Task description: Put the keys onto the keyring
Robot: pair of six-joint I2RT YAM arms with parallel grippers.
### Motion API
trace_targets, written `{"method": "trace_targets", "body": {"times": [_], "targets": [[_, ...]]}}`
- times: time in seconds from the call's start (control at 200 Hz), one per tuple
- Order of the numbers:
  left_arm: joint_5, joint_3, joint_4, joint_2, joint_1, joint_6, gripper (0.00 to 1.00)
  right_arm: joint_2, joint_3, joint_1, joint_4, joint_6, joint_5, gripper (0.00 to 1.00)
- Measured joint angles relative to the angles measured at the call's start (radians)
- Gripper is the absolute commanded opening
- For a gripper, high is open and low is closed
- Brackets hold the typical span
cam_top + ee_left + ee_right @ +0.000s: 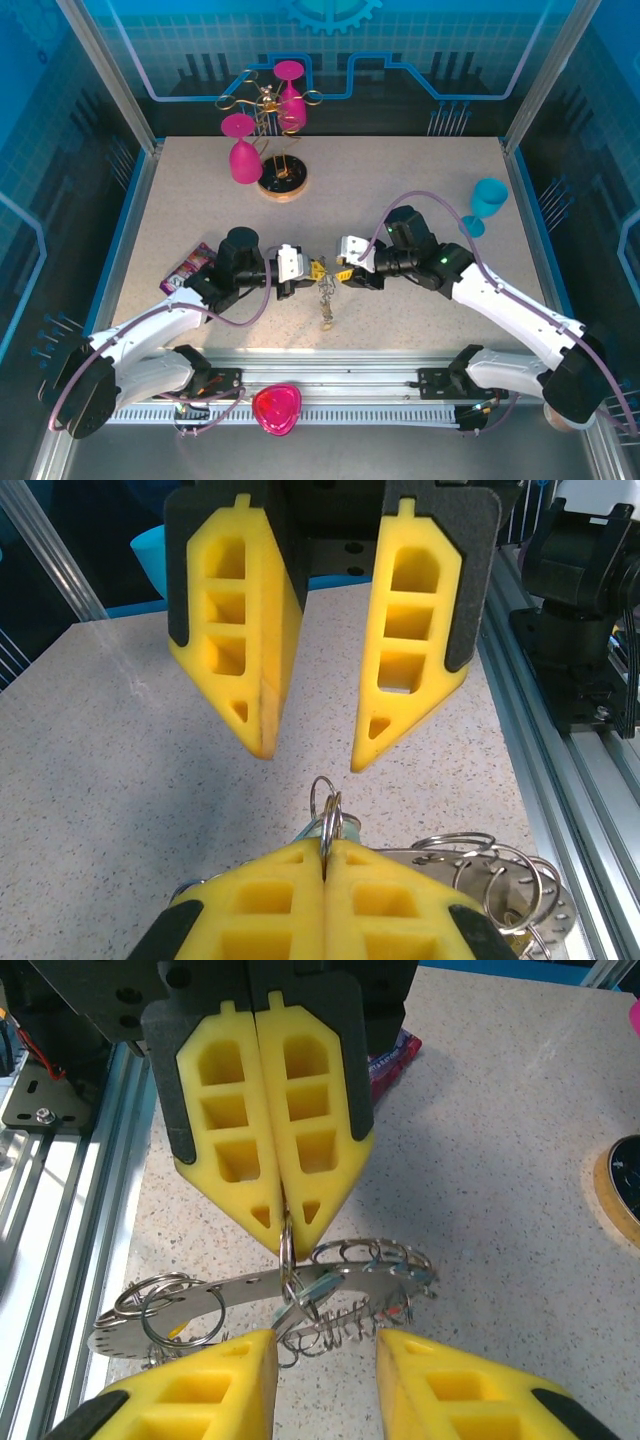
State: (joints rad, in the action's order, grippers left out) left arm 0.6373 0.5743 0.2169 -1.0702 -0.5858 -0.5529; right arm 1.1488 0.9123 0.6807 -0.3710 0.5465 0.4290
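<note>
Well, the left gripper (285, 1230) is clenched on a small split ring (287, 1253), the keyring (245, 1288) hanging under it between the arms, and I reckon the right gripper (325, 1345) (partly open, empty) could knock that thin pinch loose closing in.

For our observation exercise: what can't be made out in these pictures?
1. Tiny silver keys: top external view, too small to count.
2. Flat grey metal keyring: left wrist view, cut off by bottom edge, partly behind the shut left gripper.
3. Small silver wire loop: right wrist view, top hidden between the left gripper's fingers.
</note>
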Motion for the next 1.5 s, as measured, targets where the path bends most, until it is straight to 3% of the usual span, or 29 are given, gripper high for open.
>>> {"method": "trace_targets", "body": {"times": [0.465,0.85,1.081,1.306,1.501], "targets": [[0.007,0.000,-0.001,0.000,0.000,0.000,0.00,0.031,0.004,0.033,-0.002,0.043,-0.008,0.23],[0.008,0.000,-0.003,0.000,0.000,0.002,0.00,0.027,0.003,0.091,-0.002,0.189,-0.130,0.06],[0.012,0.000,-0.002,0.000,0.000,0.004,0.00,0.022,0.003,0.100,-0.002,0.226,-0.177,0.01],[0.014,0.000,-0.001,0.000,0.000,0.029,0.00,0.022,0.003,0.126,-0.002,0.241,-0.232,0.01],[0.014,-0.001,0.017,0.000,0.000,0.050,0.00,0.024,-0.010,0.142,0.023,0.235,-0.268,0.08]]}}
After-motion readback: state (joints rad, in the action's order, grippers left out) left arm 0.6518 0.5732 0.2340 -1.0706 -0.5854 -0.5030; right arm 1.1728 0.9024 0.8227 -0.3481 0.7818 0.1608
